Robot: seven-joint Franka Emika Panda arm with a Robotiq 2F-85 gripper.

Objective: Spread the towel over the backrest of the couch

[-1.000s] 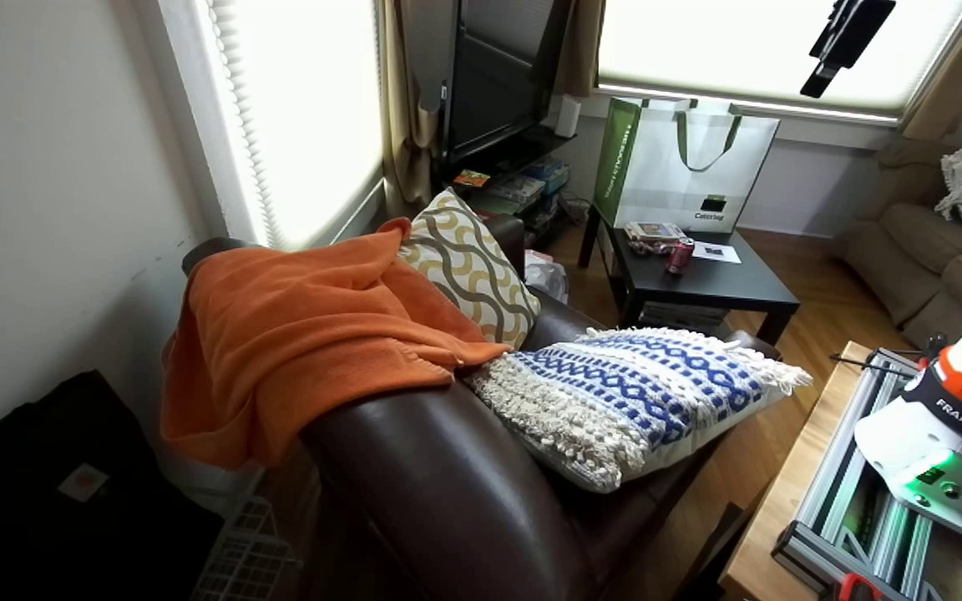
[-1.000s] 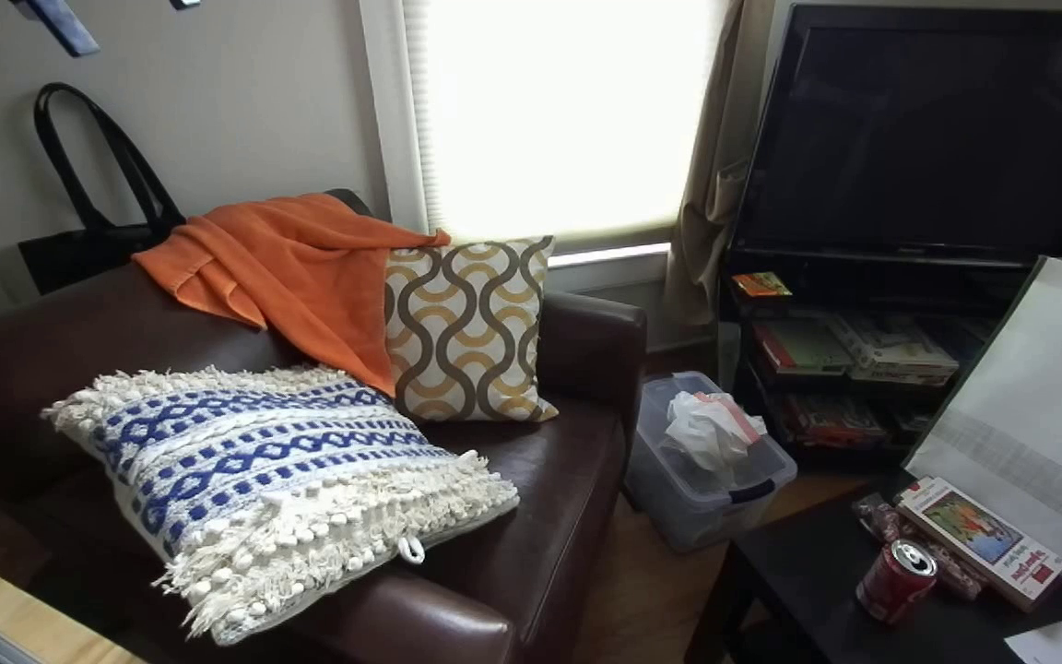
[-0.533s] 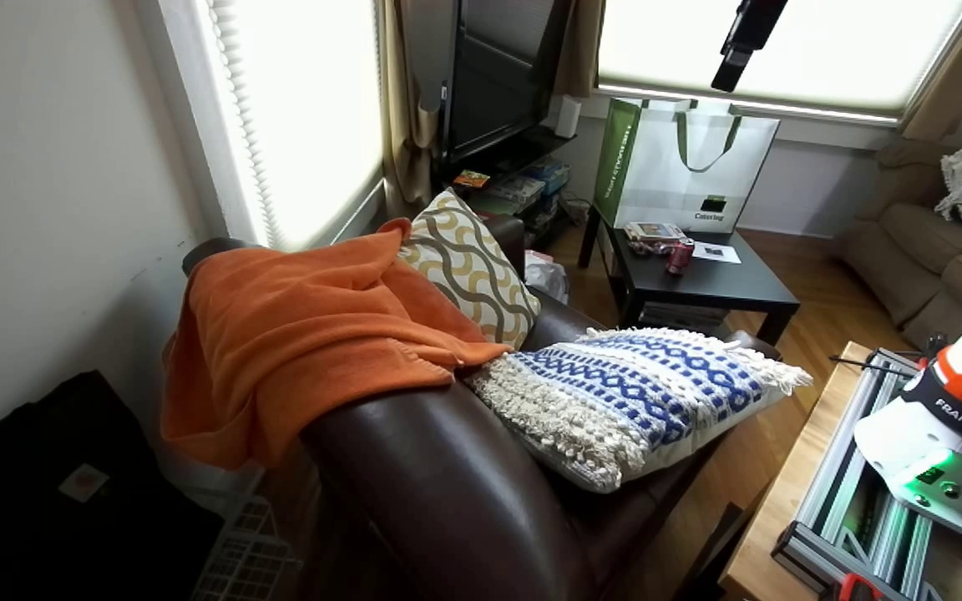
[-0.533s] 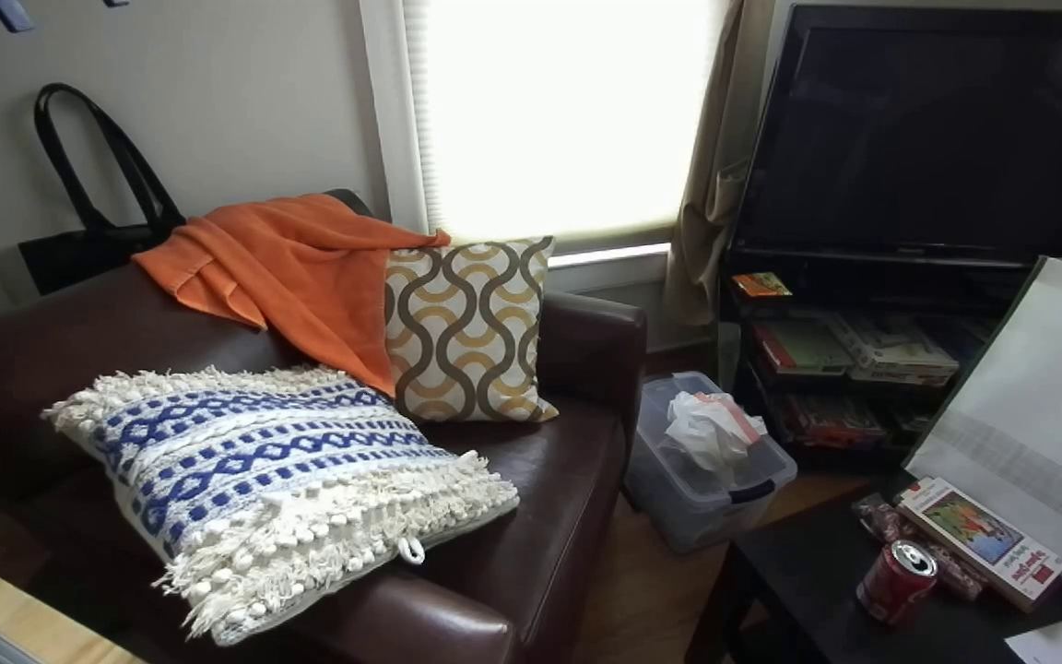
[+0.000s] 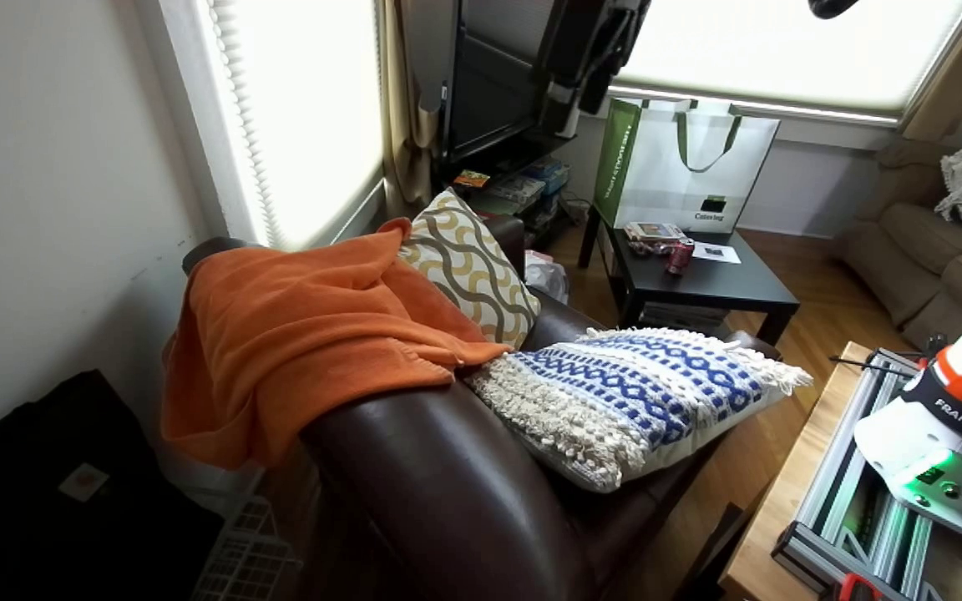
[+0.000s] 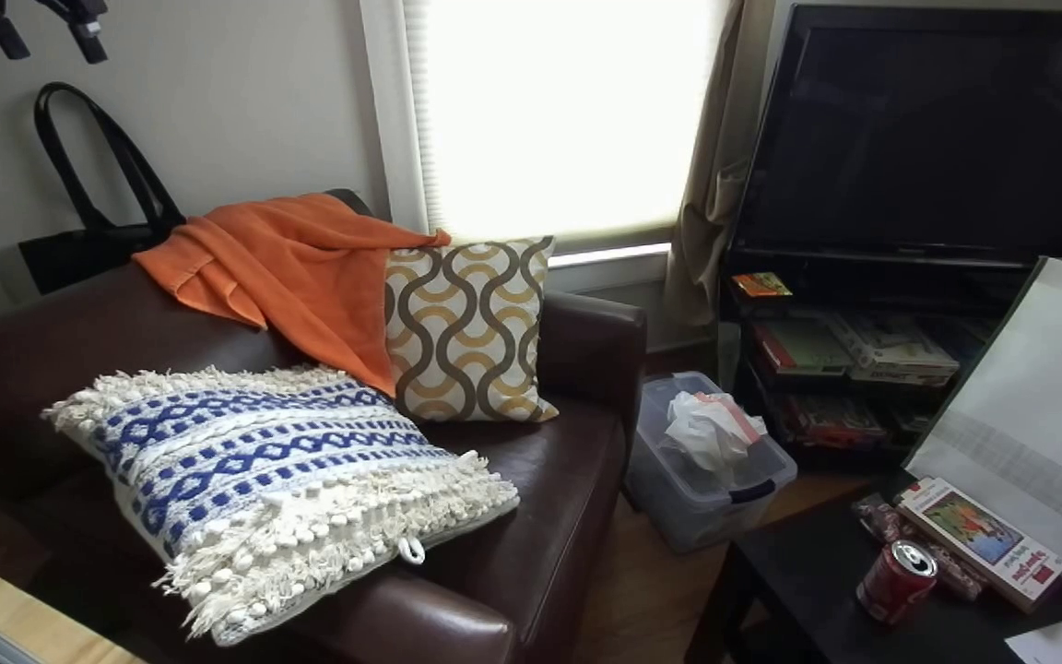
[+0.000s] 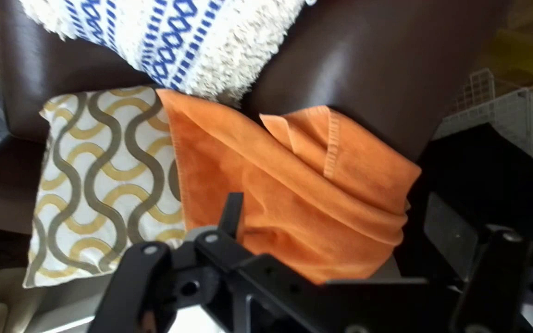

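Now the gripper [image 6: 54, 53] has swung across to hang before the edge of the flat-screen television [image 5: 493, 83] in an exterior view, its two fingers [image 7: 233, 212] well apart. The one orange towel [image 5: 306, 334] stays put, rumpled over the backrest [image 5: 439, 476] of the one brown leather couch [image 6: 554, 461]. Near it I count one blue-and-white fringed cushion [image 6: 282, 461], one wavy-patterned cushion [image 6: 471, 332] and, on one black coffee table [image 5: 715, 288], one red soda can [image 6: 897, 586].
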